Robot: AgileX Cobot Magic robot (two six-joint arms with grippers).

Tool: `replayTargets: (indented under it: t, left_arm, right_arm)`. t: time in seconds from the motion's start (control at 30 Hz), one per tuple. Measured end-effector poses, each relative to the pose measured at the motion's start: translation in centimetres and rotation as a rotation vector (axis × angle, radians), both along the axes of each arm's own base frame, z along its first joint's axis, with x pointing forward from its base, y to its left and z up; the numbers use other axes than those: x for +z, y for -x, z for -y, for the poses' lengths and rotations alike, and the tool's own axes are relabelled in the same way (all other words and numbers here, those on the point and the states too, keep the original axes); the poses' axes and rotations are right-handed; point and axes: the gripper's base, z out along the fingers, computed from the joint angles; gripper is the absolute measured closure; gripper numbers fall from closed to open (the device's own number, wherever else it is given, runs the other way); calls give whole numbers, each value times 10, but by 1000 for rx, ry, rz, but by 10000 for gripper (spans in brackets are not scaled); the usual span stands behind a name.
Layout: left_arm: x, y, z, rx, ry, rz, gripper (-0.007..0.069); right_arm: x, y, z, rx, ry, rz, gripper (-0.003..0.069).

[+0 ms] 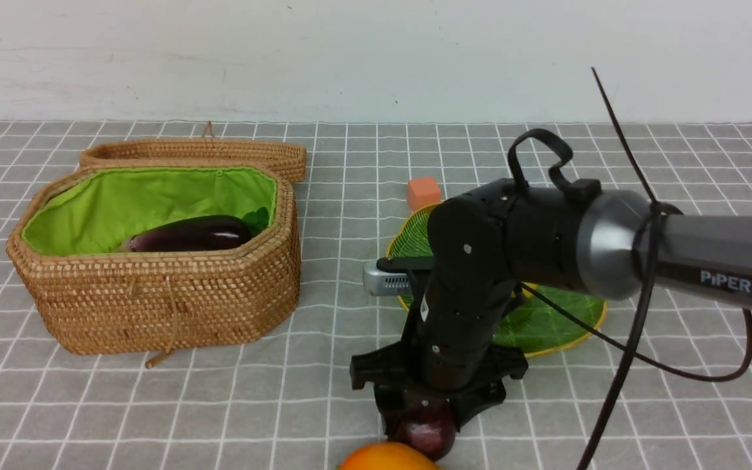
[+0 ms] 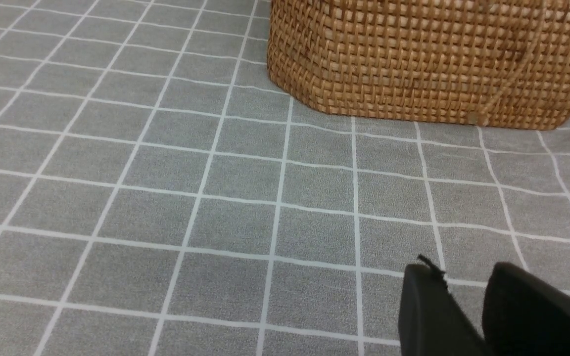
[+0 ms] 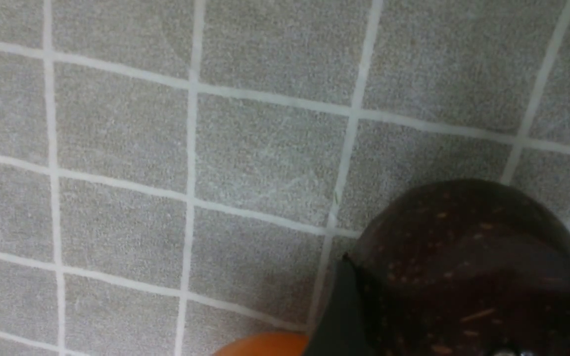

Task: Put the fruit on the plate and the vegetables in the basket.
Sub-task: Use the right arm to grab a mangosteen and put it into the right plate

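A small round dark maroon plum-like fruit [image 1: 429, 434] sits clamped in the right gripper [image 1: 425, 418], whose black jaws close on it from either side, low over the grey checked tablecloth [image 1: 311, 391] at the near edge of the table. Whether it is resting on the cloth or just clear of it cannot be told. In the right wrist view its speckled skin fills the space between the fingers. Just beside it, nearer the robot, lies a larger oblong orange-yellow mango [image 1: 389, 458], untouched.

Beyond the arm lies the wide shallow translucent green glass plate [image 1: 549, 326] with its thin yellow rim. The part that shows is bare but for a bit of yellow fruit beside the arm, and the rest is hidden by the arm. That is the yellow lemon, mostly hidden. A small orange cube [image 1: 423, 192] stands at the plate's far rim.

Well to the left, the large tan woven wicker basket [image 1: 173, 313] with bright green lining holds a long glossy dark purple eggplant [image 1: 187, 235], with green leaves [image 1: 258, 219] beside it. No white radish body can be seen. The matching wicker lid [image 1: 193, 155] lies behind.

The left gripper [image 2: 465, 284] hovers near the basket's wall, fingers drawn close together, holding nothing.

The vegetable half looks largely done. On the fruit side, the plum is in hand, the mango waits, and the lemon is already on the plate.
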Motion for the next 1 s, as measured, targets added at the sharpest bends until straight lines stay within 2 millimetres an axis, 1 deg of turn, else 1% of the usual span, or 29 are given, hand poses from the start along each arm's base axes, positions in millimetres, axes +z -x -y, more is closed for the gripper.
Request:
replayTargets:
  t: [0.07, 0.17, 0.27, 0.4, 0.43, 0.47, 0.53, 0.57, 0.6, 0.67, 0.73, 0.93, 0.97, 1.0]
  left_arm:
    - [0, 0, 0, 0, 0, 0, 449]
    - [0, 0, 0, 0, 0, 0, 449]
    - [0, 0, 0, 0, 0, 0, 449]
    - [0, 0, 0, 0, 0, 0, 449]
    - [0, 0, 0, 0, 0, 0, 449]
    - [0, 0, 0, 0, 0, 0, 449]
    - [0, 0, 0, 0, 0, 0, 446]
    - [0, 0, 0, 0, 0, 0, 445]
    - [0, 0, 0, 0, 0, 0, 442]
    - [0, 0, 0, 0, 0, 0, 440]
    - [0, 0, 0, 0, 0, 0, 438]
    - [0, 0, 0, 0, 0, 0, 435]
    - [0, 0, 0, 0, 0, 0, 433]
    - [0, 0, 0, 0, 0, 0, 432]
  right_arm:
    - [3, 0, 1, 6, -5, 8, 112]
    - [21, -4, 10, -7, -31, 45, 112]
    - [42, -18, 27, -43, -62, 100, 112]
    - [64, -45, 55, -92, -97, 204, 112]
    - [64, -46, 55, -91, -97, 208, 112]
    - [67, -56, 67, -127, -107, 243, 112]
    - [69, -67, 81, -173, -117, 280, 112]
    - [69, -68, 83, -176, -116, 281, 112]
    - [68, -73, 91, -200, -115, 296, 112]
    - [64, -79, 97, -218, -108, 293, 112]
    - [58, -82, 100, -221, -92, 290, 112]
    - [53, -84, 100, -219, -84, 290, 111]
    - [53, -84, 100, -218, -84, 290, 81]
    - [53, -84, 100, -218, -84, 290, 81]
